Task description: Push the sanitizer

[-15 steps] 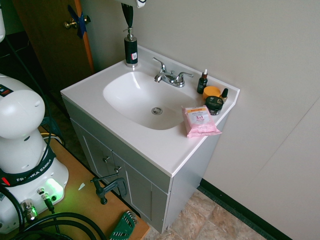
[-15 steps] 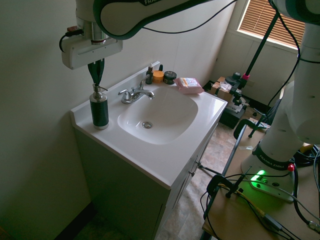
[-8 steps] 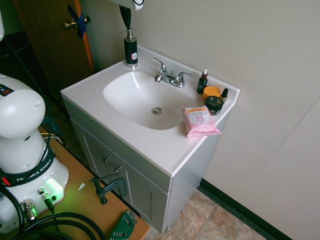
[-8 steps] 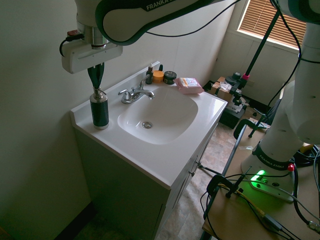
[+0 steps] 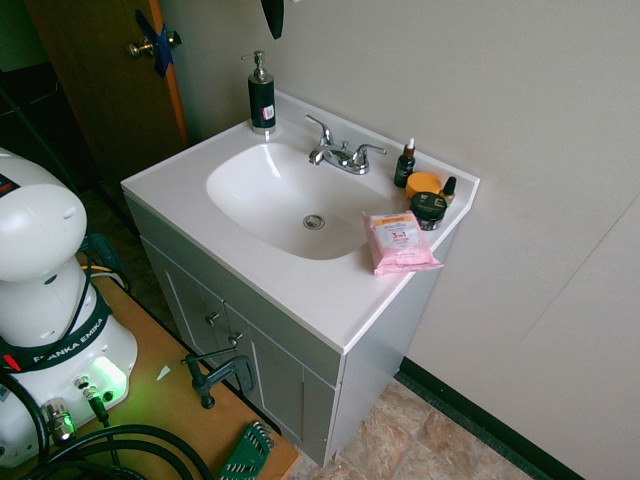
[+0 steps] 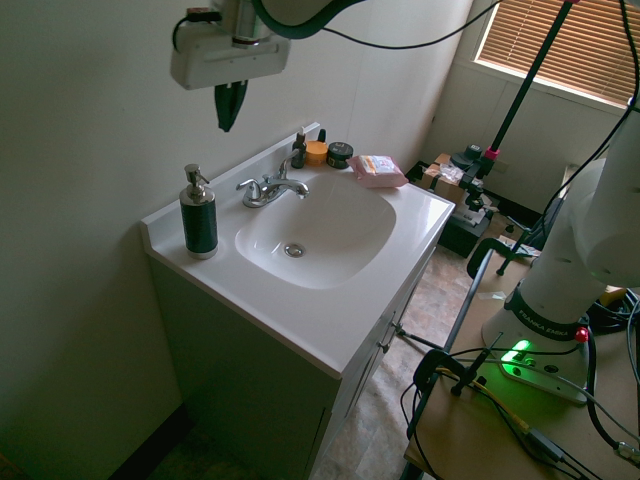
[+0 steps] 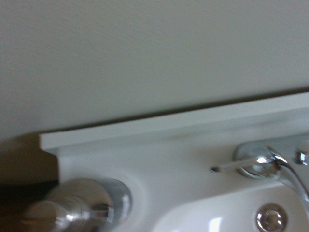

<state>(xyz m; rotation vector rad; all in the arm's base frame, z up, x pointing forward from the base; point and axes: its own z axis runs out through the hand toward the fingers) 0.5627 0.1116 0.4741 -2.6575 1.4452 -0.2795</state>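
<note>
So the sanitizer (image 5: 261, 94) stands upright at the back corner of the bench (image 5: 300, 280), next to the sink basin (image 5: 285, 195), which is empty. The hand (image 6: 229, 106) hangs well above it, between bottle and faucet (image 6: 268, 187), fingers pinched together, holding nothing and touching nothing.

A black sanitizer (image 5: 261, 93) with a silver pump and a small red-and-white label is shown on a white table (image 5: 190, 185). A pink wipes packet (image 5: 399, 241), an orange-lidded jar (image 5: 424, 184) and a chrome faucet (image 5: 338, 153) are seen.
</note>
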